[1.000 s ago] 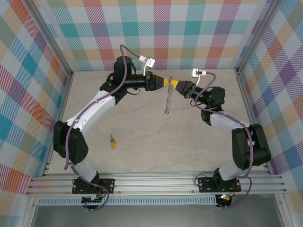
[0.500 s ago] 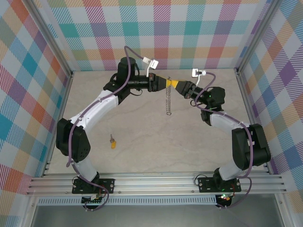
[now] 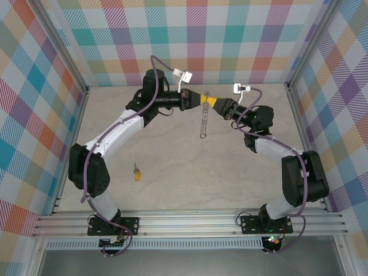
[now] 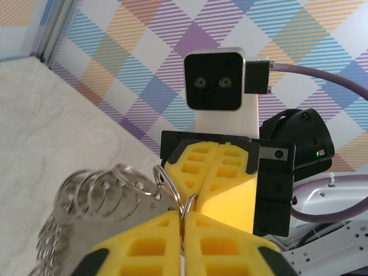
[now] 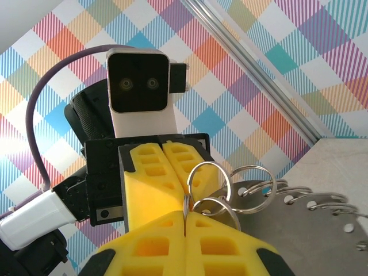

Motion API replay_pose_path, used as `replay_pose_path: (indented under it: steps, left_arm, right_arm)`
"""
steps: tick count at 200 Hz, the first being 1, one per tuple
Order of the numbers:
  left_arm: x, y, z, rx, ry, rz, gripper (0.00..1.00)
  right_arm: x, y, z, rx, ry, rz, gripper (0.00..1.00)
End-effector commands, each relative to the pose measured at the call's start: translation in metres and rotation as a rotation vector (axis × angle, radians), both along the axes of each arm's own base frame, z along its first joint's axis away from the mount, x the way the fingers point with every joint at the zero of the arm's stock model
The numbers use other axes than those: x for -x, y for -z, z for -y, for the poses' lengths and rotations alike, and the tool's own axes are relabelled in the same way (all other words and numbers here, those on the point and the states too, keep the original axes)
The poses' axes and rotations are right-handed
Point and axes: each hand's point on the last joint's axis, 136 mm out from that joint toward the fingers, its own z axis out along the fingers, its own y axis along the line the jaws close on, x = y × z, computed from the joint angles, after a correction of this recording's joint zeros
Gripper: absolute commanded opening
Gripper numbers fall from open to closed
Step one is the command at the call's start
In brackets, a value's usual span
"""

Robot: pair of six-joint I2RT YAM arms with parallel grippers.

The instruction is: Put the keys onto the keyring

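From above: could lose the thin silvery chain-like metal keyring point(image 3: 203, 122) if tugged apart, pinched at its top by left hand point(image 3: 199, 98) and right hand point(image 3: 212, 102), tip to tip. Tiny yellow-headed key point(image 3: 137, 172) lying on the table point(image 3: 230, 167), well apart from the keyring, down-left of it. Left wrist: pressed together on one loop. Right wrist: likewise clamped on loops; no free hand for the key.
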Motion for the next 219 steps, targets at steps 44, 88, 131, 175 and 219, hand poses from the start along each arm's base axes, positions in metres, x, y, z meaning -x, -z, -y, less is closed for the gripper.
replay_pose_path:
  steps: [44, 88, 131, 175, 219]
  left_arm:
    - [0.007, -0.020, 0.002, -0.026, 0.031, 0.114, 0.00]
    - [0.018, -0.017, -0.006, -0.160, 0.078, 0.210, 0.00]
    - [0.029, -0.015, -0.007, -0.212, 0.168, 0.243, 0.00]
    - [0.034, -0.013, -0.007, -0.225, 0.209, 0.237, 0.00]
    - [0.040, -0.015, -0.007, -0.209, 0.235, 0.230, 0.00]
  right_arm:
    - [-0.001, -0.011, 0.012, 0.014, 0.035, -0.018, 0.45]
    - [0.000, -0.011, 0.032, 0.153, 0.121, -0.081, 0.50]
    - [0.022, -0.020, 0.028, 0.280, 0.058, -0.044, 0.45]
    - [0.042, -0.039, 0.021, 0.298, -0.028, 0.015, 0.39]
    - [0.051, -0.037, 0.003, 0.304, -0.092, 0.025, 0.37]
